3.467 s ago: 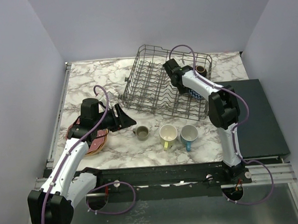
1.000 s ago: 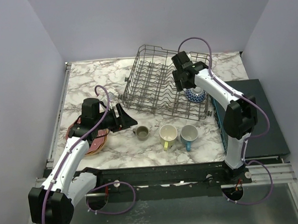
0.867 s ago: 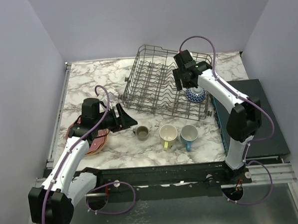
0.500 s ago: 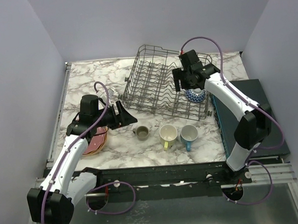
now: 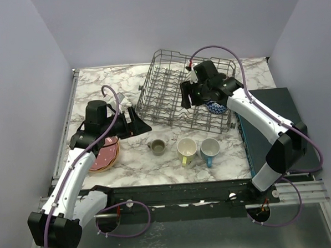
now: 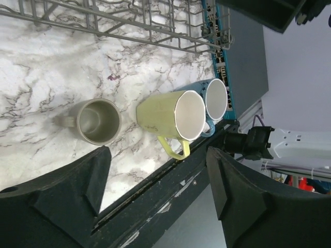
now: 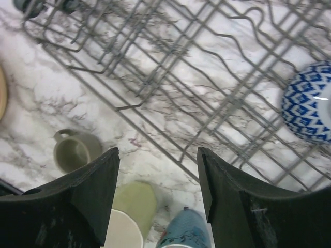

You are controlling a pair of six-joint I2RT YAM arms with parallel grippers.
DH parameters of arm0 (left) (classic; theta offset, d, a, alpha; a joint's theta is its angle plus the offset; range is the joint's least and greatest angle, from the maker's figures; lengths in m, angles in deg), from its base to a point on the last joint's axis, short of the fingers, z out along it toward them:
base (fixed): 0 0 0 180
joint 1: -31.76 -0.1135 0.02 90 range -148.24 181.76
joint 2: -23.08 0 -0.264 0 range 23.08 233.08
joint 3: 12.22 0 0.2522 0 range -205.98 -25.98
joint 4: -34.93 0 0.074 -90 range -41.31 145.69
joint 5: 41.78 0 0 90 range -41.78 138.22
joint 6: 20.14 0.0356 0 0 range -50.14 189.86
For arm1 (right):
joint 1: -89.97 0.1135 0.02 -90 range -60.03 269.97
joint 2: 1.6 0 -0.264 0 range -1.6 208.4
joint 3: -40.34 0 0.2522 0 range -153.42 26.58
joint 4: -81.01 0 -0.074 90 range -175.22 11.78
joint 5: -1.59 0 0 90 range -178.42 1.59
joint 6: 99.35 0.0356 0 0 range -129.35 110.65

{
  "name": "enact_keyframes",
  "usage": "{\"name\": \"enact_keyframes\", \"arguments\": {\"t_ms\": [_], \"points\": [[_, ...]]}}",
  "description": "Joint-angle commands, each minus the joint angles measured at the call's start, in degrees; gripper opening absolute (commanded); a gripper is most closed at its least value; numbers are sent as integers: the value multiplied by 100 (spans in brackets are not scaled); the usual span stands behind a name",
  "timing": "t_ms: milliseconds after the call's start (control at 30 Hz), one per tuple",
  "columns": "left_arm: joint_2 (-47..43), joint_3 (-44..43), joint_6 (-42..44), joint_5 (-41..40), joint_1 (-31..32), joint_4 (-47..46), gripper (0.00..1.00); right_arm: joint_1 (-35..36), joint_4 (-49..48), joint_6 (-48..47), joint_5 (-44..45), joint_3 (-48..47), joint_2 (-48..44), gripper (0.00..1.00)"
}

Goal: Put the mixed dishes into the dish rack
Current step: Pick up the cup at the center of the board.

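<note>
grippers both spread wide, empty — your left gripper point(image 6: 158, 152) near the small grey-beige mug point(image 6: 98, 121), your right gripper point(image 7: 156, 152) above the grey wire dish rack point(image 5: 167, 96) with the blue-white patterned bowl point(image 7: 307, 103) inside.

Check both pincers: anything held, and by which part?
Nothing held. Left pincer is open near the mugs; right pincer is open above the dish rack. Both are empty.

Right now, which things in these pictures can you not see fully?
- Stack of plates, top view: the left arm covers part, so no count.
- Patterned bowl, top view: mostly under the right arm; right wrist view: cut by the right edge.
- Blue mug, left wrist view: partly behind the yellow mug; right wrist view: cut by the bottom edge.
</note>
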Motion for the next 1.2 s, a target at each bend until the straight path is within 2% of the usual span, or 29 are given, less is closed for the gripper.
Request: {"name": "enact_keyframes", "arguments": {"t_ms": [0,167,633,1167], "points": [[-110,-390,302,-514,-19,384,85,271,-211,-40,-636,38,-113,67],[-217,-640,423,-1040,-22,717,99,576,-324,-24,-833,62,7,63],[-390,-563,215,-2112,-25,1187,99,1443,-368,-38,-797,55,728,56],[-405,-396,195,-1805,-26,1353,99,1973,-271,84,-347,46,1569,49]]}}
